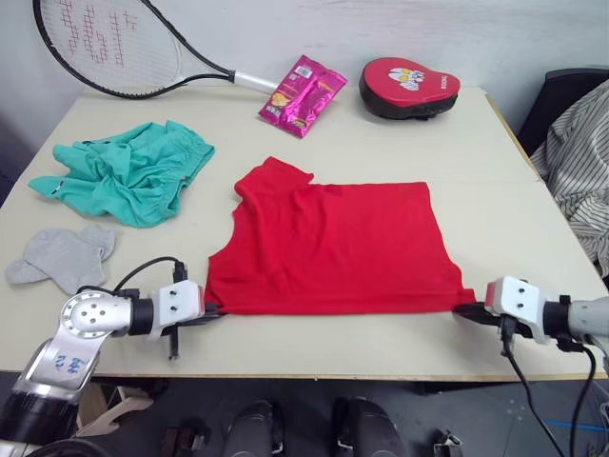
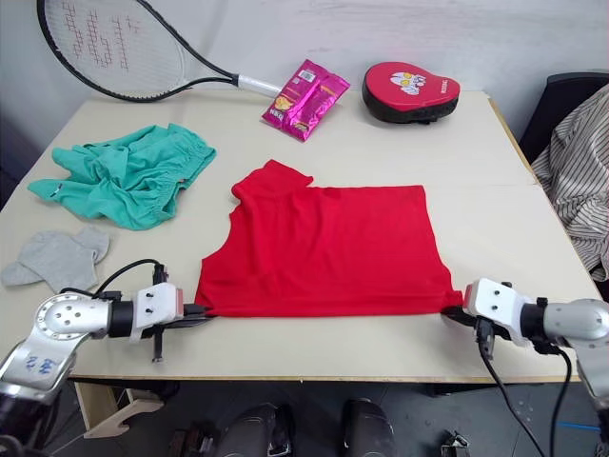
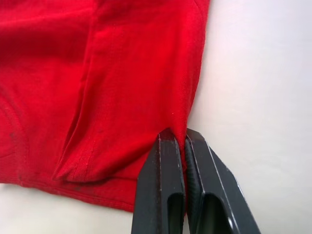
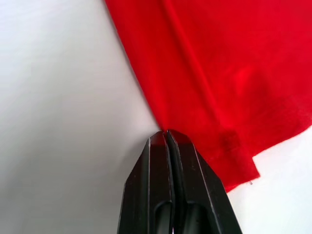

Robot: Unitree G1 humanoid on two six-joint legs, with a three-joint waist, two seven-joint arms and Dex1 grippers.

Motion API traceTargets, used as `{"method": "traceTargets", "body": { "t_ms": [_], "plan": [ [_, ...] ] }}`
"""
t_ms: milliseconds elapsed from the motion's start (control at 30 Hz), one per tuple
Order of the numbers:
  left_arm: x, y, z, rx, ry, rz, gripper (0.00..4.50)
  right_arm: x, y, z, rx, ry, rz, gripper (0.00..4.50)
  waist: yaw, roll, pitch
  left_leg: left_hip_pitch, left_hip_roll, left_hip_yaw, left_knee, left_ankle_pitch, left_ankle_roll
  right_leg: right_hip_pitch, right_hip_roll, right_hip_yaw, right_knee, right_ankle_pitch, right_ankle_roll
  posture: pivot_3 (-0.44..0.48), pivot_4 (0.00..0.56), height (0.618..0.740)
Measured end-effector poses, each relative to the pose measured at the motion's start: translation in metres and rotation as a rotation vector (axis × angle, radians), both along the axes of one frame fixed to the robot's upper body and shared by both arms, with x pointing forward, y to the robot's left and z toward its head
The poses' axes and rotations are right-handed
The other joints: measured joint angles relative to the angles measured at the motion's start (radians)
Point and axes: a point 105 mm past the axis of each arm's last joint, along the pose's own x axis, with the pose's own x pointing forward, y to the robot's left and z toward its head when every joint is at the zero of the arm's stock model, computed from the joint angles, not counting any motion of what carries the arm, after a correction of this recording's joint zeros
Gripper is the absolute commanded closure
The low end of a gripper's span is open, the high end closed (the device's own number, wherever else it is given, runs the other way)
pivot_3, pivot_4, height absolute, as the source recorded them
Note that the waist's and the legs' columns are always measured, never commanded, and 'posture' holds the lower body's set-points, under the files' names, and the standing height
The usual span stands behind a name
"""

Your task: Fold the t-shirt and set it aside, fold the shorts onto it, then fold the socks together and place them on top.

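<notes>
From the head camera's left eye, the t-shirt [image 1: 333, 248] lies flat on the pale surface [image 1: 495, 190], folded into a rough rectangle with one sleeve poking out at its far left corner. The left claw [image 1: 211, 314] sits at the shirt's near left corner and the right claw [image 1: 464, 309] at its near right corner, both low on the surface and touching the cloth's edge. Left of the t-shirt lie the crumpled shorts [image 1: 128, 171], and nearer than those, well left of the shirt, the socks [image 1: 65, 255] rest together. Beyond the t-shirt are a pink snack packet [image 1: 303, 95], a red punch pad [image 1: 409, 88] and a tennis racket [image 1: 114, 48]. A striped garment [image 1: 576, 171] hangs past the surface's right edge.

The right eye repeats the same layout, with both claws at the shirt's near corners.

In the left wrist view, the left claw's two black fingers [image 3: 163, 195] are pressed together, pinching the t-shirt's edge beside a stitched hem.

In the right wrist view, the right claw's fingers [image 4: 156, 190] are likewise closed tight on the shirt's edge, next to a folded corner of the cloth.
</notes>
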Motion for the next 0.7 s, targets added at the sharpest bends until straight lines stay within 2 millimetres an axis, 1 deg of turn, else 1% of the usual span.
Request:
{"method": "traceTargets", "body": {
  "t_ms": [133, 200, 233, 267, 367, 500, 633, 700],
  "plan": [
    [-0.019, 0.003, 0.0, 0.022, 0.058, 0.043, 4.47, -0.018, -0.001, -0.002, -0.001, 0.077, -0.033, 4.48, 0.001, 0.0, 0.0, -0.002, 0.0, -0.001, 0.001, -0.002, 0.002, 0.0, 0.0, -0.001, -0.002, 0.0, 0.001, 0.0, 0.15, 0.74],
    [-0.028, 0.005, 0.0, 0.048, 0.09, 0.072, 4.47, -0.027, -0.001, -0.004, -0.017, 0.101, -0.036, 4.48, 0.002, 0.0, 0.0, -0.002, 0.0, -0.001, 0.001, -0.005, -0.003, 0.0, 0.0, 0.0, -0.002, 0.0, 0.001, 0.0, 0.15, 0.74],
    [-0.033, 0.006, 0.0, 0.056, 0.108, 0.099, 4.47, -0.033, 0.0, -0.005, -0.024, 0.111, -0.039, 4.48, 0.003, 0.0, 0.0, -0.002, 0.0, -0.001, 0.001, -0.006, -0.001, 0.0, 0.0, -0.001, -0.002, 0.0, 0.001, 0.0, 0.15, 0.74],
    [-0.038, 0.007, -0.001, 0.059, 0.133, 0.125, 4.47, -0.037, 0.001, -0.006, -0.025, 0.122, -0.047, 4.48, 0.004, -0.001, 0.0, -0.002, 0.0, -0.002, 0.001, -0.007, 0.002, 0.0, 0.0, -0.001, -0.003, 0.0, 0.001, 0.0, 0.15, 0.74],
    [-0.052, 0.008, -0.002, 0.06, 0.182, 0.173, 4.47, -0.051, 0.007, -0.01, -0.008, 0.143, -0.074, 4.48, 0.004, -0.001, 0.0, -0.002, 0.0, -0.003, 0.0, -0.008, 0.001, 0.001, 0.0, -0.001, -0.003, -0.001, 0.001, 0.0, 0.15, 0.74],
    [-0.058, 0.012, -0.003, 0.073, 0.185, 0.189, 4.47, -0.06, 0.014, -0.014, 0.011, 0.151, -0.078, 4.48, 0.004, -0.002, 0.0, -0.002, 0.001, -0.004, 0.0, -0.008, 0.001, 0.001, 0.001, -0.002, -0.004, -0.002, -0.002, 0.0, 0.15, 0.74],
    [-0.057, 0.014, -0.003, 0.091, 0.153, 0.165, 4.47, -0.061, 0.018, -0.015, 0.023, 0.139, -0.069, 4.48, 0.001, -0.003, -0.001, -0.002, 0.002, -0.004, -0.002, -0.008, 0.0, 0.001, 0.002, -0.002, -0.006, -0.004, -0.006, 0.0, 0.15, 0.74],
    [-0.055, 0.015, -0.002, 0.095, 0.134, 0.147, 4.47, -0.061, 0.02, -0.016, 0.038, 0.138, -0.071, 4.48, -0.001, -0.004, -0.002, -0.002, 0.002, -0.004, -0.002, -0.008, 0.0, 0.0, 0.002, -0.002, -0.006, -0.004, -0.005, 0.0, 0.15, 0.74]
  ]
}}
